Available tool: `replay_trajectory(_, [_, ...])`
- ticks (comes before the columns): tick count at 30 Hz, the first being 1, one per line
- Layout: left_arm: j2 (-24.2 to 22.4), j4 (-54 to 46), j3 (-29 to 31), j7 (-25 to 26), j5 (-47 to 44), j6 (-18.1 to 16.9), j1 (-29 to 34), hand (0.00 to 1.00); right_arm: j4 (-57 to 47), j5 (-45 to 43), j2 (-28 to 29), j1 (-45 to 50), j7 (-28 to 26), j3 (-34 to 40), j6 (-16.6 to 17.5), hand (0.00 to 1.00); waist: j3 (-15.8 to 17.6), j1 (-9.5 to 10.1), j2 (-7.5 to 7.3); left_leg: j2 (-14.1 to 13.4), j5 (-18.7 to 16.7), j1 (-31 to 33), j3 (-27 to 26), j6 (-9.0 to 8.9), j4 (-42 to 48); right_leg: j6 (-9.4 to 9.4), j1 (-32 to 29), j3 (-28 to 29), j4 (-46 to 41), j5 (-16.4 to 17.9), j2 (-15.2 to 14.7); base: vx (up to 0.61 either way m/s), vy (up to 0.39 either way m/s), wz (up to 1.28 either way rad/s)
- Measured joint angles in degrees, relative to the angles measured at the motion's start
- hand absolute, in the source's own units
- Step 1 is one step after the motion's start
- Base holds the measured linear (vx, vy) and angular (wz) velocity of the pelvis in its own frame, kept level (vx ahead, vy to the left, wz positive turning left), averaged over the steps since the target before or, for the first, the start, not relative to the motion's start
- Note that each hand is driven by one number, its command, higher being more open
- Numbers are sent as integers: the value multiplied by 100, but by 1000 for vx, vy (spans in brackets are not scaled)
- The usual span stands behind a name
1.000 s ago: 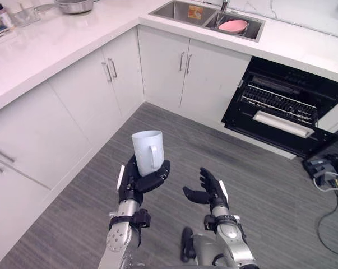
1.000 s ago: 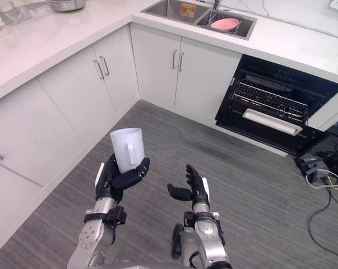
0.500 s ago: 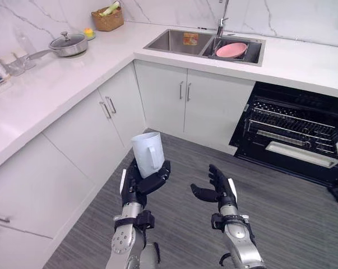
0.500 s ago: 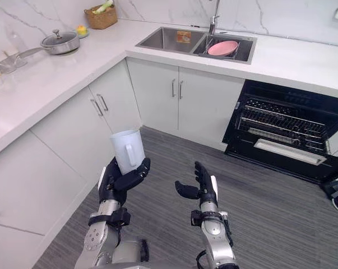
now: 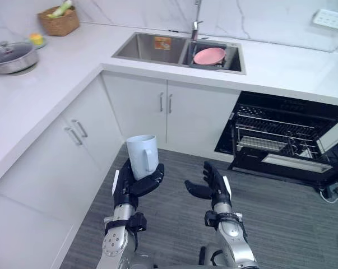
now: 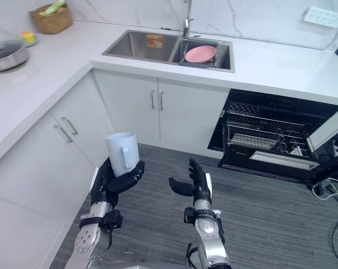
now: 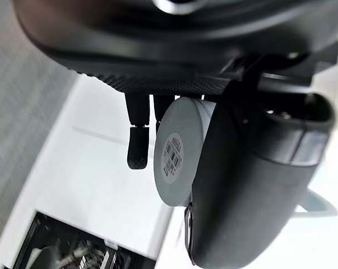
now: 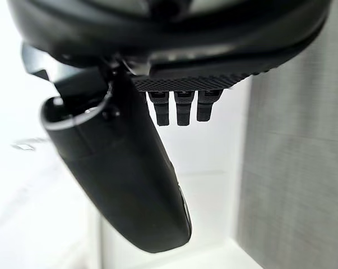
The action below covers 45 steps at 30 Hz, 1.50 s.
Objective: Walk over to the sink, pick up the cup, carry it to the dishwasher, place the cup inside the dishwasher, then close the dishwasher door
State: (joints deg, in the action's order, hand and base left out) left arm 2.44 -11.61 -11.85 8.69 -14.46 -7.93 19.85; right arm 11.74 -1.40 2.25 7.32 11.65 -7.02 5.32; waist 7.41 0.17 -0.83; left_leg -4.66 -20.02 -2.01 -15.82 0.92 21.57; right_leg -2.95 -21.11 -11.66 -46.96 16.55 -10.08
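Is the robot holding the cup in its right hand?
No, the cup sits upright in the left hand, whose fingers curl round it, while the right hand is open and holds nothing.

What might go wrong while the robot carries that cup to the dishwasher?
The cup stands tall above the left hand, which grips only its lower part, so a jolt while walking might tip it out. The dishwasher door hangs open low over the floor, so the robot might bump it when stepping close.
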Motion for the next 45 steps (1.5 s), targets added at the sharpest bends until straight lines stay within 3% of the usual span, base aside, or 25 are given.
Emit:
replay_trajectory(2, [-8,34,22,0,0,-2,-84,30,-1,-3,1,-12,1,9,33,90,-43,-14,-67,-116,-76,-274,-98,-178,-219,187,-84,-362,1215,-255,269,519,-102,-22])
replay_trajectory(3, [28,56,26,1,2,-11,-114,30,-30,-5,15,49,7,4,36,90,-125,-60,-232,-51,-165,-410,-53,-360,-318,572,64,-400,2129,-1245,375,411,-77,-5])
replay_trajectory(5, [-192,371,3,-17,74,20,-212,30,-64,-22,-130,81,16,68,30,90,-141,-92,126,-369,-239,-574,59,-495,-330,717,286,-481,2190,-1090,706,507,-83,-15])
replay_trajectory(7, [-365,385,9,-18,116,68,-248,30,-515,-145,-160,317,38,133,28,90,-103,-112,259,-659,-91,-479,265,-596,505,788,616,-482,2273,-831,986,533,-118,-26])
replay_trajectory(9, [-421,390,8,-18,116,89,-247,30,-804,-182,-162,512,81,130,29,90,-79,-103,288,-872,280,-162,427,-599,1700,816,1032,-446,2488,-769,1124,367,-68,-18])
replay_trajectory(10, [-413,388,3,-34,117,88,-229,30,-1154,-195,-175,697,112,114,45,90,-73,-65,293,-1047,700,263,605,-646,2888,832,1489,-358,2770,-746,1190,390,-11,-35])
replay_trajectory(11, [-426,332,-31,-48,117,86,-215,30,-1437,-197,-185,772,149,114,105,90,-90,-11,304,-1128,596,684,664,-654,3527,833,1776,-262,2987,-746,1214,357,12,-38])
replay_trajectory(13, [-434,234,-71,-90,117,76,-221,30,-1746,-217,-194,771,180,119,230,90,-99,43,307,-1168,400,1227,715,-510,3643,818,1993,-132,3240,-738,1214,275,48,-39])
replay_trajectory(15, [-469,209,-88,-150,117,67,-208,30,-1900,-374,-193,665,185,105,311,90,-106,185,311,-1123,151,1679,808,-368,2740,717,2180,184,3387,-689,1211,253,122,-61])
replay_trajectory(17, [-473,210,-86,-149,117,67,-175,30,-1889,-405,-194,644,184,106,315,90,-120,295,305,-853,160,1788,1261,-418,1669,568,2234,426,3356,-585,1167,209,227,-68])
replay_trajectory(18, [-461,211,-88,-145,117,67,-166,30,-1856,-408,-198,642,182,109,316,90,-145,309,324,-608,314,1739,1662,-435,851,438,2198,586,3216,-457,1107,249,344,-66])
replay_trajectory(19, [-453,218,-96,-144,117,67,-158,30,-1814,-410,-200,638,177,109,321,90,-164,318,328,-511,729,1691,1764,-401,625,349,2164,696,3130,-379,1088,212,308,-66])
replay_trajectory(20, [-352,247,-69,-118,115,80,-110,30,-1634,-422,-147,665,157,100,301,90,-272,321,179,-385,938,1569,1604,-281,540,221,2140,872,3048,-269,938,299,357,-54])
replay_trajectory(21, [-266,229,-63,-109,117,85,-112,30,-1627,-424,-52,737,119,96,279,90,-376,300,23,-245,894,1542,1420,-184,495,100,2093,996,2993,-195,746,218,230,-49])
replay_trajectory(23, [-255,224,-60,-87,152,85,-138,30,-1646,-565,14,715,0,95,280,90,-401,282,-61,-112,817,1465,1162,-60,548,17,2007,1167,2859,-148,551,253,282,-50])
replay_trajectory(25, [-246,201,-58,-16,321,87,-140,30,-1646,-749,28,694,-151,-3,280,90,-365,326,-100,-62,658,1021,705,42,384,-150,1692,1224,1992,-116,373,190,237,-85])
replay_trajectory(29, [-100,-25,-98,3,345,87,-145,30,-1656,-875,60,671,-299,-93,285,90,-340,240,-187,-84,447,428,231,72,88,-466,1155,662,676,-352,63,85,87,-68])
replay_trajectory(31, [-89,-211,-98,14,402,73,-164,30,-1666,-1037,57,662,-319,-111,314,90,-343,123,-168,-185,344,208,50,82,-5,-299,960,369,271,-407,-15,101,6,-49])
replay_trajectory(34, [-90,-202,-69,28,437,24,-358,30,-1672,-1095,50,546,-374,-123,345,90,-365,55,-197,-389,255,135,-155,-37,-31,-8,649,46,651,90,77,127,-80,-41])
replay_trajectory(36, [-89,-196,-65,27,437,7,-409,30,-1697,-1096,49,470,-378,-154,389,90,-401,35,-272,-411,204,82,-220,-205,-29,131,607,-33,1592,-181,240,193,-141,-22])
replay_trajectory(37, [-181,-67,-74,20,437,11,-421,30,-1714,-1095,-2,468,-377,-170,419,90,-418,25,-199,-481,145,-21,-148,-300,24,242,724,-67,1710,-331,351,306,-157,-15])
replay_trajectory(40, [-410,44,-43,15,438,10,-318,30,-1821,-1094,-85,539,-377,-170,421,90,-450,30,118,-787,160,-145,98,-329,121,381,1047,-114,2007,-245,708,259,-130,-17])
replay_trajectory(42, [-503,62,21,-7,437,10,-304,30,-1974,-1096,-93,717,-375,-195,421,90,-412,55,212,-1180,275,94,196,-387,1178,476,1475,-112,2323,-221,1015,293,-161,-12])
replay_trajectory(43, [-504,62,49,-8,433,10,-281,30,-2022,-1096,-102,768,-375,-225,421,90,-404,55,223,-1290,412,236,244,-362,1653,509,1627,-88,2422,-215,1073,303,-117,-33])
replay_trajectory(45, [-509,61,138,-11,428,-4,-157,30,-2318,-1108,-107,890,-355,-234,435,90,-420,153,233,-1366,252,817,477,-398,2697,560,1973,167,2684,-189,1122,214,-9,-50])
